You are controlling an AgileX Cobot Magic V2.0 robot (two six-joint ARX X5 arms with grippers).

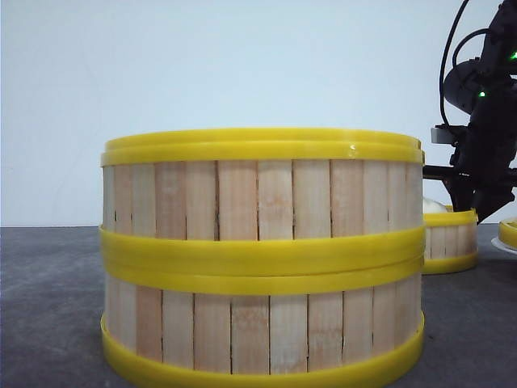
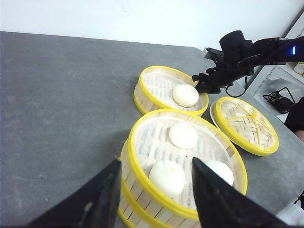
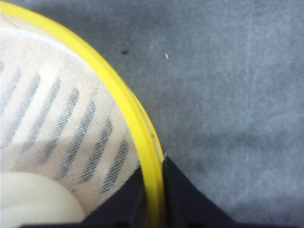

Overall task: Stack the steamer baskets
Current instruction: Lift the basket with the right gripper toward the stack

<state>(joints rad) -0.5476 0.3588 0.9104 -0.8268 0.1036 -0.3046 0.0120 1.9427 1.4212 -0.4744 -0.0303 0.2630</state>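
Right gripper (image 3: 153, 199) clamped down on the rim of the lone steamer basket (image 2: 171, 90), one finger inside the wall, one outside, yellow rim pinched between them. White mesh liner and the edge of a bun (image 3: 38, 202) right next to the inner finger. Just beside that basket on the grey table (image 2: 61, 104), a flat yellow woven lid (image 2: 244, 124) sitting on a white plate, near but not touching as far as can be told.

Left gripper (image 2: 154, 190) spread wide, holding nothing, hanging over the near edge of the two-basket stack (image 1: 262, 259). Upper basket of the stack (image 2: 185, 161) sits squarely on the lower one, three white buns on mesh inside.

From the front, stack hogs nearly the whole view and hides most of the table behind; only a sliver of the lone basket peeks out past its right side, black arm above it.

All baskets alike: round, shallow, pale vertical wooden slats, thick glossy yellow rims top and bottom.
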